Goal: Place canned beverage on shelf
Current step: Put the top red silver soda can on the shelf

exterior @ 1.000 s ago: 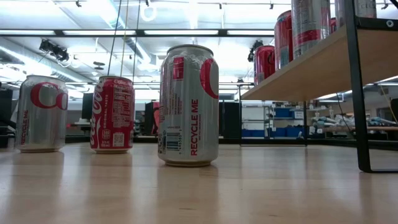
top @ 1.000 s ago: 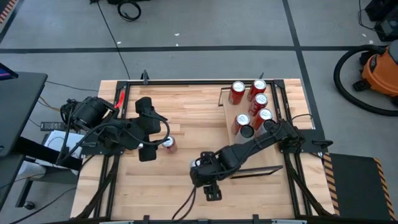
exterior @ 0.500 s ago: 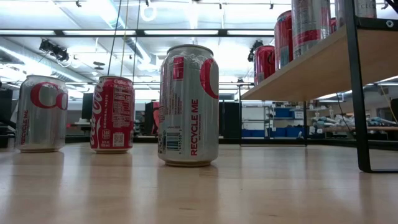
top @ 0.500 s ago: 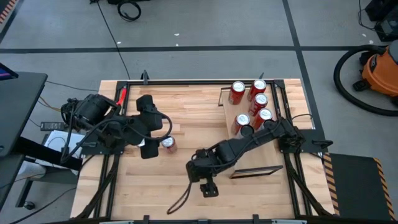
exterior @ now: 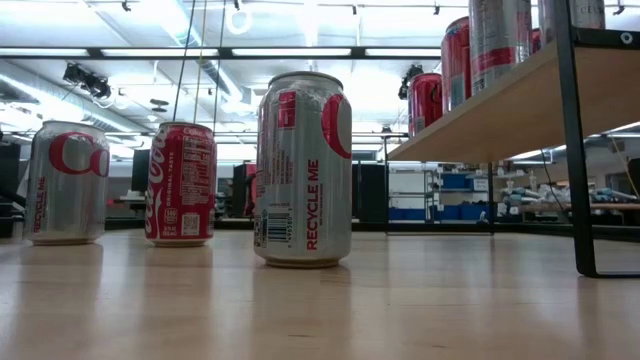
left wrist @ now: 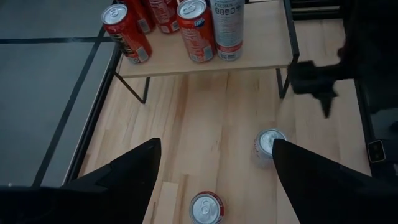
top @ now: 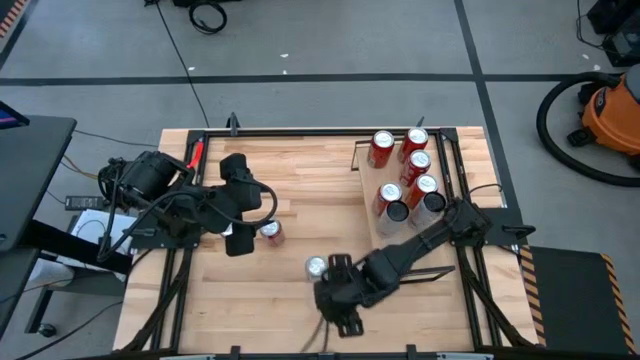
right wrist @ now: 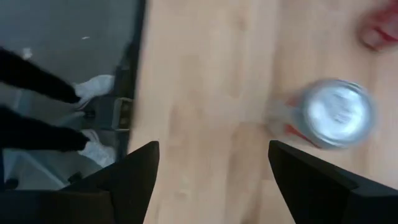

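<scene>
Can (top: 316, 266) stands free near the worktop's (top: 300, 180) front edge, beside the spread right gripper (top: 341, 318); centre it squarely between the fingers before closing. Left gripper (top: 236, 240) waits, spread.

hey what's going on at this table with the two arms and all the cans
A two-armed robot is stocking soda cans onto a raised light-wood shelf at the table's right side, where several red and silver cans already stand. The right gripper is well above the table near its front edge, jaws open and empty, beside a silver-topped can standing loose on the wooden tabletop. The left gripper waits at the left, jaws open, next to a red can on the table. Neither arm holds anything.
</scene>
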### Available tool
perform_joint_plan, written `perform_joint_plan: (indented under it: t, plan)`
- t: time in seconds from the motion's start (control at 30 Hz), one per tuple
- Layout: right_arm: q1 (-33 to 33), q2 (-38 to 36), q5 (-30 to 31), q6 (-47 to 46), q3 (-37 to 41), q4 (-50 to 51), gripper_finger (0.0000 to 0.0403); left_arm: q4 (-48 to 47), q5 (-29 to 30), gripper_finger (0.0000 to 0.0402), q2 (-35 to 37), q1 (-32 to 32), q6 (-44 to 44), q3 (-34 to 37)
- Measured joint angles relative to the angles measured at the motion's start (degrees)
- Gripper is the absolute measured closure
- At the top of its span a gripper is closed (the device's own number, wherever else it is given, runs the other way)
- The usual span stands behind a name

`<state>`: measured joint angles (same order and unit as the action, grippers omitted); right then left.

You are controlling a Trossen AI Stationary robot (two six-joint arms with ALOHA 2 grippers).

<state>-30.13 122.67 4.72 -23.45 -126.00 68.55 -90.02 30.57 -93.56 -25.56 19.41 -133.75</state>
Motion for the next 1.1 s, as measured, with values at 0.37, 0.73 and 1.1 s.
perform_joint_plan:
  t: [0.37,0.73,1.1]
  plan:
    - [3.82,-0.05,5.64,10.13,6.35,-16.1,0.0097,0.0,0.02,0.0084,0.0,0.0,-0.67,-0.01]
    - [7.98,0.04,4.92,9.72,12.15,-17.73,0.0067,0.0,-0.83,0.0084,0.0,0.0,-0.61,-0.01]
    - [9.42,0.02,4.3,10.25,15.96,-19.24,0.0043,0.0,-0.85,0.0084,0.0,0.0,-0.75,0.0]
